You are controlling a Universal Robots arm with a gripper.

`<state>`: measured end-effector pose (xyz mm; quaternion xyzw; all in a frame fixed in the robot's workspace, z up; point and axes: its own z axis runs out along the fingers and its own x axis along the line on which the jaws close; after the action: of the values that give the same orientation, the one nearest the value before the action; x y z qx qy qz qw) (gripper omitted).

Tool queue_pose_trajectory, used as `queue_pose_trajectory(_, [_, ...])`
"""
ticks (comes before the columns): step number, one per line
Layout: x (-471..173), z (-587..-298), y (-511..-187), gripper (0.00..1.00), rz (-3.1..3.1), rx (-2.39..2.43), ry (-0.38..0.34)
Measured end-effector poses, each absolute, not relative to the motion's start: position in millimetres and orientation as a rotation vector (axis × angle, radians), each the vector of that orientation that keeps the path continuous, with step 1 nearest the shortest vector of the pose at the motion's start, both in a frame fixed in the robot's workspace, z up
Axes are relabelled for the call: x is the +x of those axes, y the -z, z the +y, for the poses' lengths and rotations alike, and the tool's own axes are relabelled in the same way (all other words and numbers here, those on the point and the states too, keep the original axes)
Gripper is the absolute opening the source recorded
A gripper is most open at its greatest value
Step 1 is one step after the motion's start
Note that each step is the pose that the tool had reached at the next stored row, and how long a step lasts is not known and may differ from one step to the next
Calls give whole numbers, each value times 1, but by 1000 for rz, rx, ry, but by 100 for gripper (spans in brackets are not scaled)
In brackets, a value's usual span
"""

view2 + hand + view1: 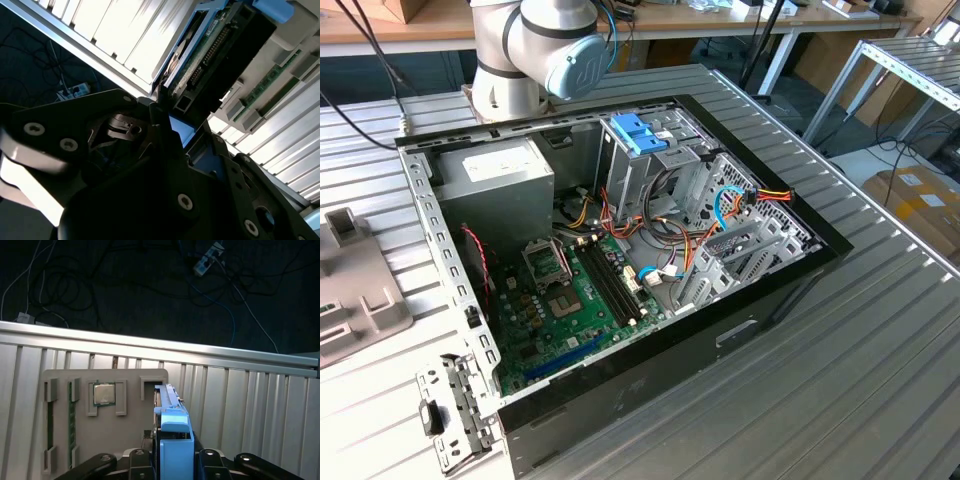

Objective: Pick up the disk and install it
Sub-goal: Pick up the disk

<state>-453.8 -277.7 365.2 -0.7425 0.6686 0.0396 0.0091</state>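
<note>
Disk (173, 437), edge-on, clamped by gripper (174, 462): fingers closed on its blue rail, beside grey tray (132, 377) w/ CPU (104, 394). Risk: hold on plastic rail only, so disk may pivot or slip and jam at drive cage (620, 180).

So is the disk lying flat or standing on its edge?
On its edge: in the first wrist view the disk shows its thin blue side, clamped in the tool.
</note>
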Motion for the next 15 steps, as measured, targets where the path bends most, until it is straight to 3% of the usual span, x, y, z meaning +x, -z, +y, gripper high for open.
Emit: queue_pose_trajectory(15, [-454,-278,-386,37,2080,-2311,-138])
